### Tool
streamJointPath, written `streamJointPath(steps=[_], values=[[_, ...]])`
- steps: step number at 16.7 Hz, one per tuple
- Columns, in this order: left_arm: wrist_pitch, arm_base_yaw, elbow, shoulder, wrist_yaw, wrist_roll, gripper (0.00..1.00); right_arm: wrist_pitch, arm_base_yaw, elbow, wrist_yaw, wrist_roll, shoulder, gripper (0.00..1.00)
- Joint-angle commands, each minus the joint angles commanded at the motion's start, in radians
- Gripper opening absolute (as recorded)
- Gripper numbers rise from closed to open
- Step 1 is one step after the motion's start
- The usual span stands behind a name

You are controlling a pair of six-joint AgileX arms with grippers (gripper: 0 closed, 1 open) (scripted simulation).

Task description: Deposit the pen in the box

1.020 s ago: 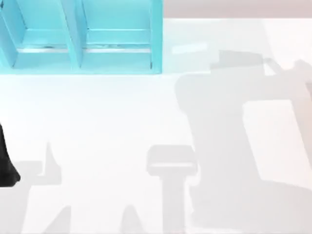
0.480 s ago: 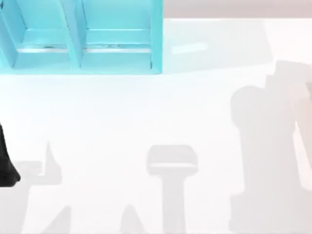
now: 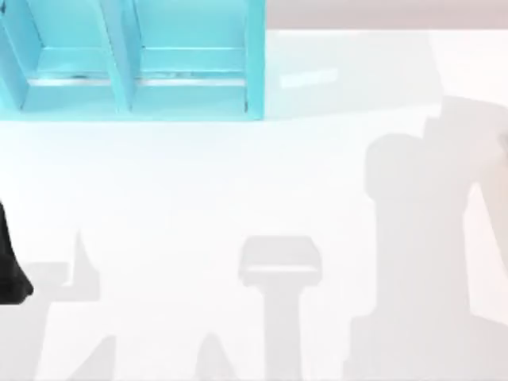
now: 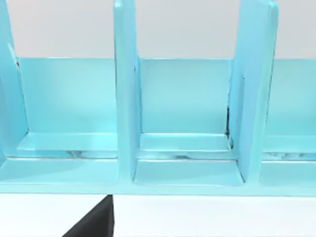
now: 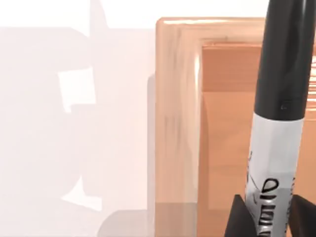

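Note:
The pen (image 5: 281,98) is slim and black with a white-grey band bearing dark print. It stands nearly upright in the right wrist view. My right gripper (image 5: 270,222) is shut on its printed band, with a dark fingertip (image 5: 240,217) on either side. Just behind and below the pen is the box (image 5: 177,98), light wood with a thick rim and an open inside. The pen's black end hangs over that opening. My left gripper (image 3: 9,270) is parked at the table's left edge in the top view.
A teal compartmented rack (image 3: 135,63) stands at the table's back left, and the rack (image 4: 187,123) faces the left wrist camera. White tabletop (image 3: 198,182) stretches across the middle, crossed by the grey shadows of the arms on the right.
The right arm's shadow has slid from the middle of the table toward its right side. The left arm has not moved.

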Motion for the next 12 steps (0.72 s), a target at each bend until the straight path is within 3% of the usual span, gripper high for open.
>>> streamJointPath(steps=[7,12], values=[[0.000,0.000,0.000,0.000,0.000,0.000,1.00,0.008,0.034,-0.524,0.114,0.027,-0.201,0.00],[0.000,0.000,0.000,0.000,0.000,0.000,1.00,0.073,0.033,-0.856,0.080,0.035,-0.330,0.00]])
